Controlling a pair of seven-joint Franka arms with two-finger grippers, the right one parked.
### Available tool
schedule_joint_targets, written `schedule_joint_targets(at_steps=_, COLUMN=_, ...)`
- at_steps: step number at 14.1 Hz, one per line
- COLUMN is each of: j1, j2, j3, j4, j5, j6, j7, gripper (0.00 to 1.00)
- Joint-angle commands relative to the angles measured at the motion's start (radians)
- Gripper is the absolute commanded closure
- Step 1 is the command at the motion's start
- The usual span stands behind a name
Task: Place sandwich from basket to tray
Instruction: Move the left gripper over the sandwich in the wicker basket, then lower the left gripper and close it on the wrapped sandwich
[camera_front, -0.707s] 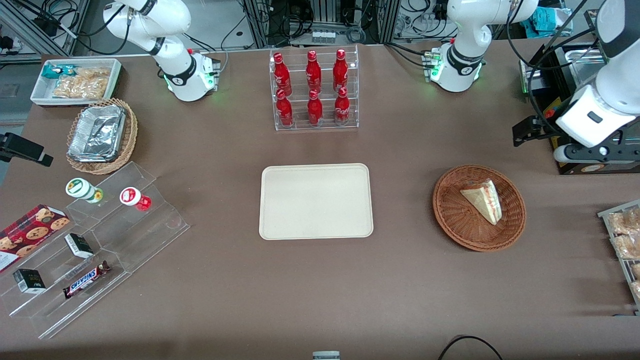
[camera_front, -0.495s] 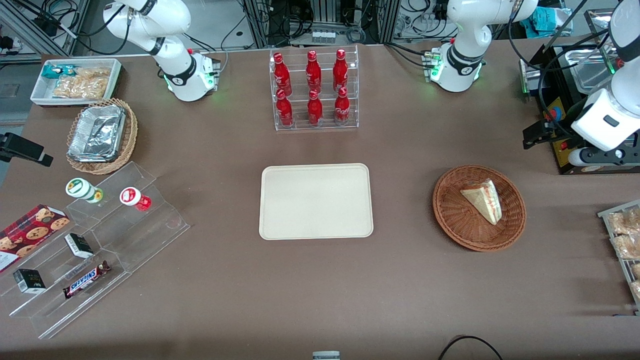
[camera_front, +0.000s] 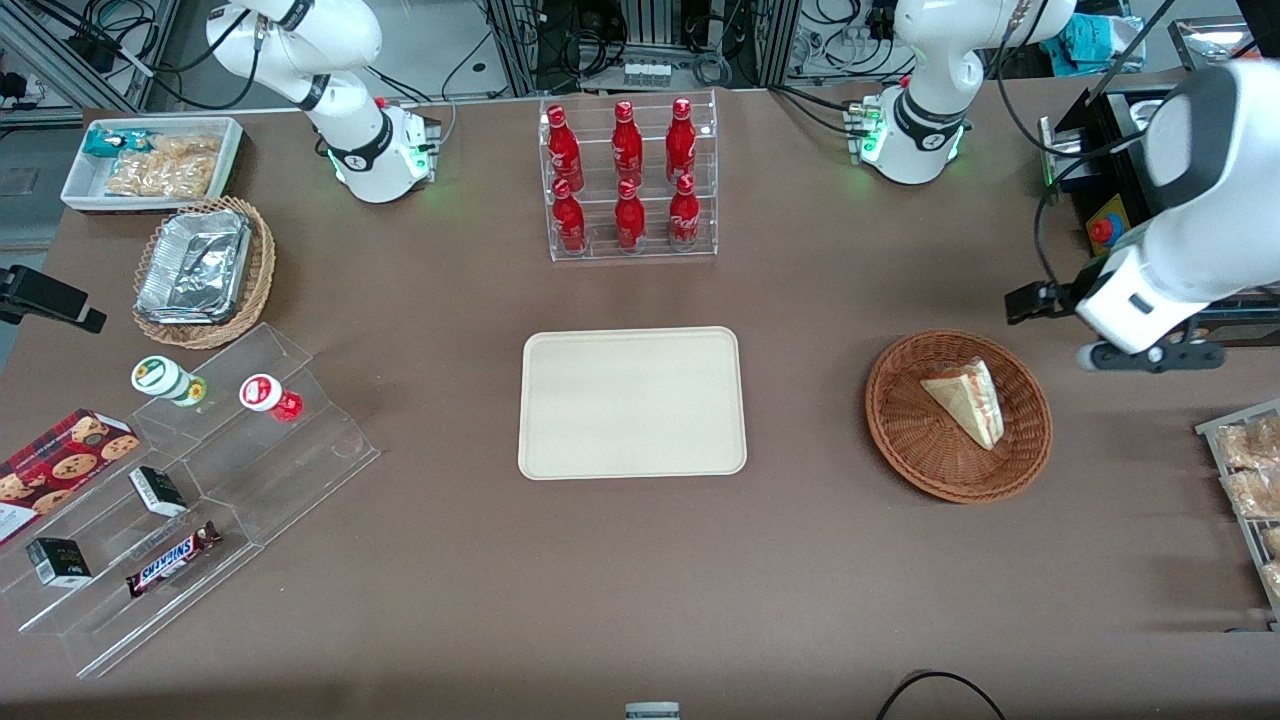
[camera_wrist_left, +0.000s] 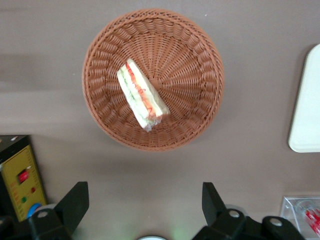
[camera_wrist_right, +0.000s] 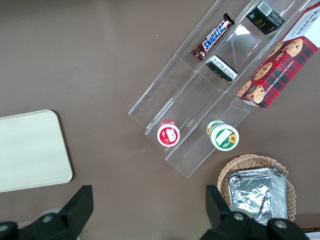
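The sandwich (camera_front: 965, 400), a pale wedge with red and green filling in clear wrap, lies in the reddish-brown wicker basket (camera_front: 900, 440). The cream tray (camera_front: 632, 402) lies flat beside the basket, toward the parked arm's end, with nothing on it. My left gripper (camera_front: 1150, 357) hovers high above the table just off the basket's rim, toward the working arm's end. In the left wrist view its fingers (camera_wrist_left: 75, 202) stand wide apart with nothing between them. That view also shows my gripper (camera_wrist_left: 145, 200), the sandwich (camera_wrist_left: 141, 95), the basket (camera_wrist_left: 200, 60) and a corner of the tray (camera_wrist_left: 306, 115).
A black box with a yellow panel and red button (camera_front: 1108, 228) stands close to the gripper. A rack of baked snacks (camera_front: 1245, 470) sits at the table edge. A rack of red bottles (camera_front: 630, 180) stands farther from the camera than the tray. A clear stepped shelf (camera_front: 190, 500) lies toward the parked arm's end.
My left gripper has come down some way, with hardly any sideways movement. The sandwich, basket and tray have not moved.
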Motion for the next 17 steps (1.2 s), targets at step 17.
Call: schedule_joint_targets(at_steps=17, j1=0.040, j2=0.187, j3=-0.007, j4=-0.404, j5=-0.013, j6=0.740, j7=-0.792, gripper=0.05)
